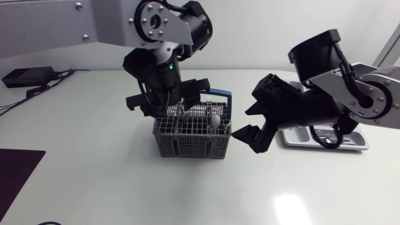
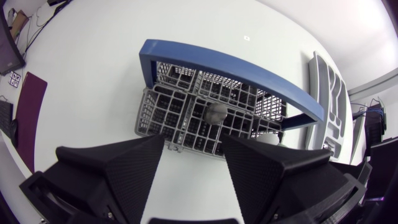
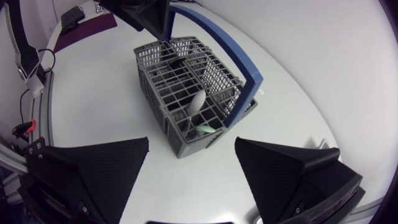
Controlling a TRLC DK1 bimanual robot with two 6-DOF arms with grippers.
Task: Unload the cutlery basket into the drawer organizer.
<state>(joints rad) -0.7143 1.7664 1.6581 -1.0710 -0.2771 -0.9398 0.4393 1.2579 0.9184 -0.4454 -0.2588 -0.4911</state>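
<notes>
The grey cutlery basket (image 1: 190,139) with a blue handle (image 1: 220,95) stands mid-table. A spoon (image 1: 214,120) stands in it, bowl up, and a pale green-tipped utensil (image 3: 205,129) leans beside it. My left gripper (image 1: 172,106) hangs open directly over the basket; in the left wrist view its fingers (image 2: 130,168) are spread above the basket's near wall (image 2: 180,127) with nothing between them, and the spoon bowl (image 2: 214,112) lies just ahead. My right gripper (image 1: 247,122) is open to the right of the basket (image 3: 186,93) and empty. The white drawer organizer (image 1: 294,139) lies behind the right arm.
Black devices and cables (image 1: 28,78) lie at the far left of the table. A dark mat (image 1: 15,172) sits at the front left edge. Bare tabletop stretches in front of the basket. The left gripper's fingers (image 3: 149,15) show beyond the basket in the right wrist view.
</notes>
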